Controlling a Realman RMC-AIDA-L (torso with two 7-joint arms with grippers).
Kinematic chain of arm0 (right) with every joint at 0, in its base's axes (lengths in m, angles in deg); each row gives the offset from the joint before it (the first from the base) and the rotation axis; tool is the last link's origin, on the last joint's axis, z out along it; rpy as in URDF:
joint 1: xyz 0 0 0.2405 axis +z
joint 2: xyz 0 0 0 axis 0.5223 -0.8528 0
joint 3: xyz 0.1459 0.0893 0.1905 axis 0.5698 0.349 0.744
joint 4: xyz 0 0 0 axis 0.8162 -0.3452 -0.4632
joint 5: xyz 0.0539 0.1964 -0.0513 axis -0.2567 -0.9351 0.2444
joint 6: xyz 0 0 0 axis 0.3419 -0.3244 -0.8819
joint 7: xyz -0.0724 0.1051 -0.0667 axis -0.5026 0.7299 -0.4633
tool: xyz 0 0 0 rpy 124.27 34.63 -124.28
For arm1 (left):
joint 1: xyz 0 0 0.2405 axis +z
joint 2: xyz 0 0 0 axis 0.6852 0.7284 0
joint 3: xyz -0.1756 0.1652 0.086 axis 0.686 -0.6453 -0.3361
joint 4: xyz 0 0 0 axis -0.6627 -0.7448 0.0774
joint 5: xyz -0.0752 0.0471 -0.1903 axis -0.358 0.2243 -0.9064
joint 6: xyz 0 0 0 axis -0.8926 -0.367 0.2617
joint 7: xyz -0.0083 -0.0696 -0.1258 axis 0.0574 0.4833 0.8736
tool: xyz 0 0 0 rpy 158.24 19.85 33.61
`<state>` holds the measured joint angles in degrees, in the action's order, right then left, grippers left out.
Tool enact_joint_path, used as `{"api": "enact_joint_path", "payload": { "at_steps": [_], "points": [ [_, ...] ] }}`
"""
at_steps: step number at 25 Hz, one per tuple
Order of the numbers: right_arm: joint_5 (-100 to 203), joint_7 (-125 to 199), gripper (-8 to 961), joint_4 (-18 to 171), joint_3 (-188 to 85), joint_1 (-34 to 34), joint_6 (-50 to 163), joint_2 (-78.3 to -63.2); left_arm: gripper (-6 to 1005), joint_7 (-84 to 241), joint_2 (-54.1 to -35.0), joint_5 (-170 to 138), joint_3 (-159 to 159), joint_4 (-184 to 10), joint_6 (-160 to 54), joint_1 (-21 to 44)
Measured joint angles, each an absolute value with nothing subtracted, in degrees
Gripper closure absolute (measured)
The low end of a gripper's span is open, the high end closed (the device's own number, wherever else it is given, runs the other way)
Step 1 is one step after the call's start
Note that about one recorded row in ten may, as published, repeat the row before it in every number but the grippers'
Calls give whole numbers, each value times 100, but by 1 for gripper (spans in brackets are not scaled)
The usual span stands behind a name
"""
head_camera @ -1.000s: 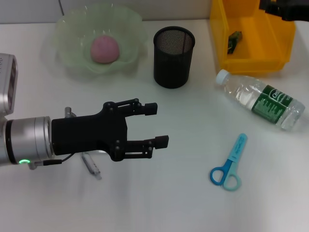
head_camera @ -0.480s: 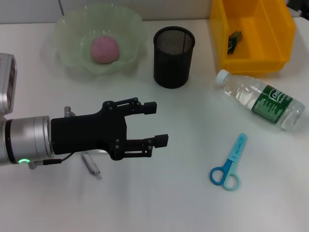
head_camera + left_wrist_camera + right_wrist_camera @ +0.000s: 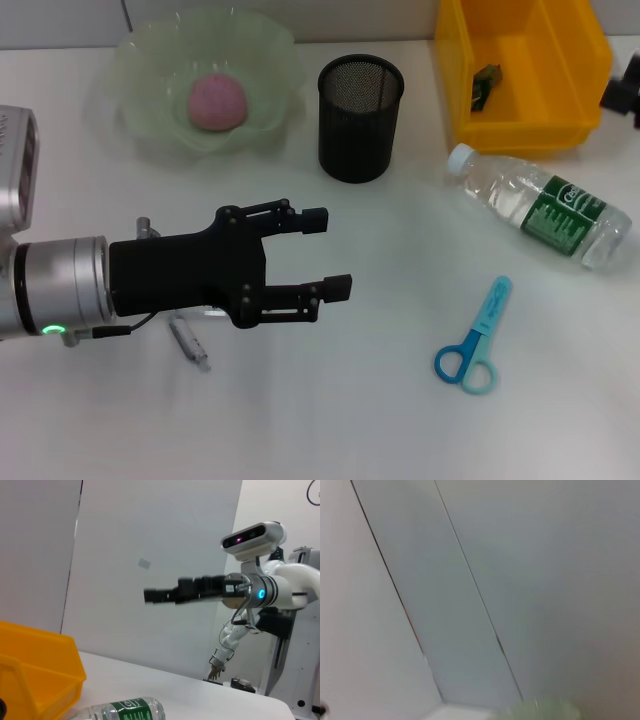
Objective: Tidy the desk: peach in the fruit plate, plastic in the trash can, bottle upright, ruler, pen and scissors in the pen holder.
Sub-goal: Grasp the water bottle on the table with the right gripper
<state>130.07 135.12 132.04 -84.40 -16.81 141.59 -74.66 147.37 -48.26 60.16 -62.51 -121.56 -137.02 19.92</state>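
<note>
The left claw [image 3: 325,255] hovers over the near-left part of the table [image 3: 360,420], its two black fingers spread with nothing between them, pointing right. The right claw [image 3: 625,95] barely shows at the far-right edge, beside the yellow bin [image 3: 520,125]; whether it is spread or closed I cannot tell.

The peach [image 3: 217,101] already sits in the green plate [image 3: 150,60] at the far left, and a dark scrap lies in the bin. The mesh holder [image 3: 360,118] stands empty as far as can be seen, between plate and bin.

The bottle [image 3: 540,206] lies on its side on the right, cap toward the holder, just near of the bin. It looks like thin clear plastic, light and round (likely to roll or dent under a hard squeeze), so a hold across the labelled middle seems safest before tipping it upright.

The scissors [image 3: 478,340] lie flat at the near right, loops nearest. They are stiff and thin, best pinched across the blade sheath. The pen [image 3: 190,342] lies mostly under the left arm; slim and smooth, it would want a pinch at mid-length.
</note>
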Motion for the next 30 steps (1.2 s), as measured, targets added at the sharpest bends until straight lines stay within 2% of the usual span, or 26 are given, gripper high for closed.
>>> {"api": "enact_joint_path", "payload": {
  "at_steps": [2, 8, 11, 14, 17, 20, 24, 30],
  "points": [
    [13995, 14470, 124, 13756, -8393, -1509, 14003, -7420, 202, 14737, -4828, 6017, -6251, -12155, -13702, 1993],
    [15552, 15623, 124, 15136, -8426, -1217, 14195, -7452, 202, 14737, -4828, 6017, -6251, -12155, -13701, 1997],
    [16797, 16370, 124, 16134, -8496, -692, 14732, -7449, 203, 14737, -4824, 6017, -6251, -12155, -13701, 1991],
    [17317, 16558, 124, 16379, -8525, -387, 15060, -7420, 203, 14737, -4823, 6017, -6251, -12155, -13701, 1989],
    [18166, 16712, 124, 16260, -8876, 256, 15736, -7292, 203, 14737, -4828, 6017, -6251, -12156, -13704, 1989],
    [18498, 16756, 124, 16074, -9062, 478, 15794, -7275, 203, 14737, -4831, 6017, -6251, -12156, -13711, 2002],
    [19215, 16787, 124, 15764, -9399, 775, 15665, -7327, 204, 14737, -4831, 6017, -6251, -12156, -13723, 2038],
    [19786, 16766, 124, 15379, -10043, 912, 15210, -7492, 204, 14737, -4829, 6017, -6251, -12136, -13721, 2058]
  ]
}}
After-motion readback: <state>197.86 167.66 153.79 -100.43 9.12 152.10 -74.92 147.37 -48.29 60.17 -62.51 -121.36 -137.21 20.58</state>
